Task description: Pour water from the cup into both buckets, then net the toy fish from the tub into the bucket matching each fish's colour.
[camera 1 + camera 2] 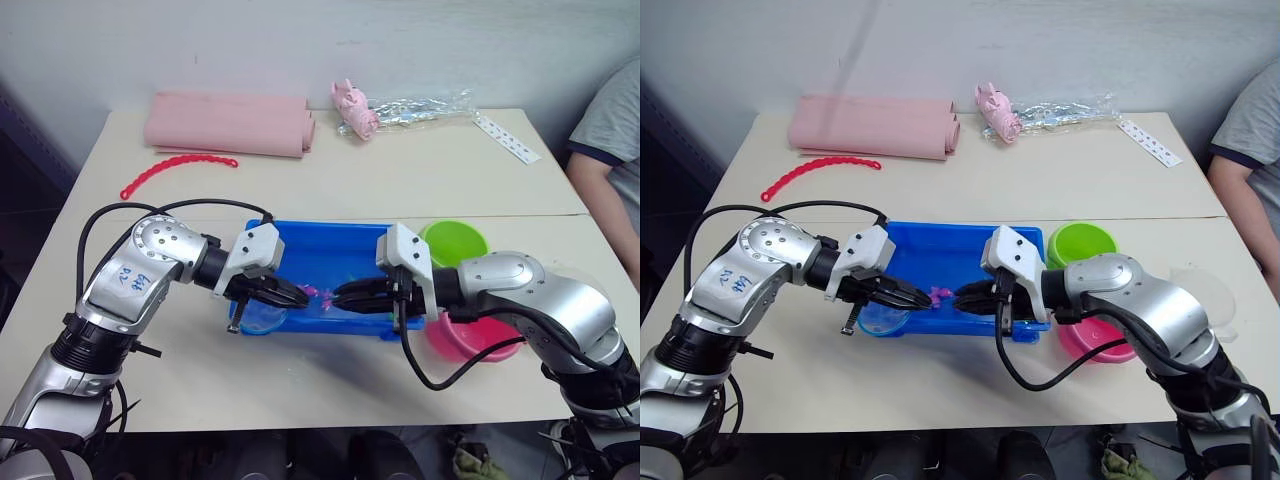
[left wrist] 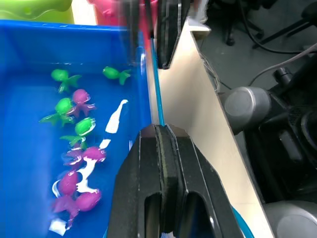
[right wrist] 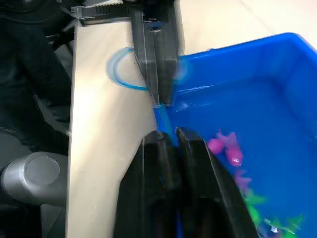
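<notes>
The blue tub [image 1: 330, 245] sits near the front edge of our worktop [image 1: 420, 180], with pink and green toy fish [image 2: 74, 124] floating in its water. Our left gripper [image 1: 292, 294] and right gripper [image 1: 345, 297] meet tip to tip over the tub's front rim. Both look pinched narrow, the left on the net [image 1: 262, 318], whose hoop hangs outside the rim; what the right grips we cannot tell. The green bucket [image 1: 453, 241] and pink bucket [image 1: 470, 335] stand just right of the tub. We judge the risks to be the grippers knocking together or the net snagging the rim and tipping water. Open worktop lies behind the tub; the front edge is close.
</notes>
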Robot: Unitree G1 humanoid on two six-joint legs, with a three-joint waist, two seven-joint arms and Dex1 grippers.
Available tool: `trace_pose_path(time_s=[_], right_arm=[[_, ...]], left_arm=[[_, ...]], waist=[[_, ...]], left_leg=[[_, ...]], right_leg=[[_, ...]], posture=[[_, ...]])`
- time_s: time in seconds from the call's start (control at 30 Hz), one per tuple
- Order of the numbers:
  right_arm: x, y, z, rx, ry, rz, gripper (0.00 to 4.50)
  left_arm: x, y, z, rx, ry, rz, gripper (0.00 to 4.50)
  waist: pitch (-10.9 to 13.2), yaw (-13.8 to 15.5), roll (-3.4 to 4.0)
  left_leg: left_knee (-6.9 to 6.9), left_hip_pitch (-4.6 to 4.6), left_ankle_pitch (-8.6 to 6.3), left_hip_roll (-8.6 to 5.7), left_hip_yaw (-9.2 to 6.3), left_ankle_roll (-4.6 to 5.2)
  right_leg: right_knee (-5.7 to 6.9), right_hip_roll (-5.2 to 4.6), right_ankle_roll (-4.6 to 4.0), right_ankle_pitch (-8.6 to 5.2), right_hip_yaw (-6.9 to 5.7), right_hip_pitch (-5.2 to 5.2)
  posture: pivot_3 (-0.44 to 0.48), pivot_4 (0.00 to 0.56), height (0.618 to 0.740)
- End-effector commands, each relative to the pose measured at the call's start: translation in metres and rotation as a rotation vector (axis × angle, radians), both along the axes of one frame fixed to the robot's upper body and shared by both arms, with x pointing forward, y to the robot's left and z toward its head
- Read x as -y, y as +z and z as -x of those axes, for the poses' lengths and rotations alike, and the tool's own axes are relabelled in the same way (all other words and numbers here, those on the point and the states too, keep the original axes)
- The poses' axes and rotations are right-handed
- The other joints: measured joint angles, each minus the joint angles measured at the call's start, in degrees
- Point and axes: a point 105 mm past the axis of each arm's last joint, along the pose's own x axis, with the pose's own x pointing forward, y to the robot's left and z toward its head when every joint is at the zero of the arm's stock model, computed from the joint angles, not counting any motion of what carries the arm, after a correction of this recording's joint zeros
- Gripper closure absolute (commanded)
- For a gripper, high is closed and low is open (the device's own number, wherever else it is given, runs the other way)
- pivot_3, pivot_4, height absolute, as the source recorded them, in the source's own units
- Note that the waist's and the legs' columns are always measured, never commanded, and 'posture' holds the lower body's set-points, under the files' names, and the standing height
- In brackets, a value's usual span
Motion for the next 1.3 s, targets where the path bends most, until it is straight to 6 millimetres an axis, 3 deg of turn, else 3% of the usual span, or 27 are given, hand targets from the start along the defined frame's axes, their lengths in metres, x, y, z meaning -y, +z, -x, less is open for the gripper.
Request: trace_pose_path(time_s=[0.03, 0.17, 0.2, 0.27, 0.33, 0.5, 0.57, 0.7, 0.83, 0.97, 1.3], right_arm=[[-0.002, 0.008, 0.001, 0.046, 0.017, -0.009, 4.47], [-0.001, 0.008, 0.001, 0.066, 0.025, -0.003, 4.47], [0.0, 0.008, 0.001, 0.074, 0.027, -0.004, 4.5], [0.003, 0.01, 0.001, 0.093, 0.032, -0.008, 4.5], [0.009, 0.014, -0.002, 0.129, 0.019, -0.013, 4.5], [0.054, 0.019, -0.008, 0.183, -0.062, 0.063, 4.5], [0.07, 0.02, -0.01, 0.197, -0.095, 0.105, 4.5], [0.108, 0.026, -0.021, 0.263, -0.172, 0.22, 4.5], [0.128, 0.031, -0.033, 0.366, -0.177, 0.327, 4.5], [0.13, 0.029, -0.046, 0.457, -0.131, 0.396, 4.5], [0.111, 0.015, -0.058, 0.522, -0.006, 0.412, 4.5]], left_arm=[[0.003, 0.004, 0.003, 0.038, -0.023, 0.012, 4.5], [0.006, 0.023, 0.004, 0.026, -0.029, 0.176, 4.5], [0.007, 0.032, 0.005, 0.019, -0.034, 0.243, 3.82], [0.005, 0.052, 0.007, 0.003, -0.039, 0.381, 3.19], [-0.004, 0.07, 0.007, 0.002, -0.023, 0.484, 2.22], [-0.041, 0.09, -0.002, 0.085, 0.107, 0.546, 0.14], [-0.052, 0.087, -0.007, 0.093, 0.153, 0.555, 0.06], [-0.084, 0.057, -0.017, 0.085, 0.28, 0.511, 0.06], [-0.084, 0.034, -0.014, 0.063, 0.299, 0.487, 0.06], [-0.074, 0.015, -0.008, 0.029, 0.295, 0.484, 0.06], [-0.062, 0.007, 0.004, -0.026, 0.263, 0.501, 0.06]], waist=[[0.0, 0.0, 0.0], [0.0, 0.01, 0.0], [0.0, 0.01, 0.0], [0.01, 0.0, 0.0], [0.01, 0.0, 0.0], [0.01, 0.02, 0.0], [0.01, 0.08, -0.01], [0.01, 0.03, 0.0], [0.03, -0.07, -0.01], [0.04, -0.1, 0.03], [0.05, -0.08, 0.03]], left_leg=[[0.0, 0.0, 0.0, 0.0, 0.0, 0.0], [0.01, 0.0, 0.0, 0.0, 0.0, 0.0], [0.01, 0.0, 0.0, 0.0, 0.0, 0.0], [0.1, -0.11, 0.0, 0.01, -0.07, 0.0], [0.21, -0.24, 0.0, 0.01, -0.13, 0.0], [0.45, -0.49, -0.01, 0.0, -0.12, 0.02], [0.48, -0.48, 0.0, -0.01, -0.11, 0.05], [0.51, -0.43, 0.0, -0.01, -0.06, 0.07], [0.5, -0.46, 0.0, 0.02, -0.02, 0.07], [0.5, -0.45, 0.0, 0.01, 0.03, 0.07], [0.56, -0.48, 0.01, 0.02, 0.03, 0.06]], right_leg=[[0.0, 0.0, 0.0, 0.0, 0.0, 0.0], [0.01, 0.0, 0.0, 0.0, 0.0, 0.0], [0.01, 0.0, 0.0, 0.0, 0.0, 0.0], [0.02, 0.01, 0.0, 0.0, -0.07, -0.03], [0.08, 0.01, 0.0, 0.0, -0.11, -0.12], [0.42, -0.01, 0.01, 0.0, -0.14, -0.38], [0.41, -0.02, 0.01, 0.01, -0.15, -0.36], [0.44, -0.04, 0.02, 0.01, -0.11, -0.36], [0.55, -0.03, 0.02, 0.01, -0.05, -0.46], [0.6, -0.06, 0.02, 0.01, 0.01, -0.49], [0.77, -0.05, 0.02, 0.01, 0.01, -0.57]], posture=[[0.0, 0.15, 0.74], [0.0, 0.15, 0.74], [0.0, 0.15, 0.74], [0.0, 0.15, 0.74], [0.0, 0.15, 0.74], [0.0, 0.15, 0.74], [0.0, 0.15, 0.74], [0.0, 0.15, 0.74], [0.0, 0.15, 0.74], [0.0, 0.15, 0.74], [0.0, 0.15, 0.74]])
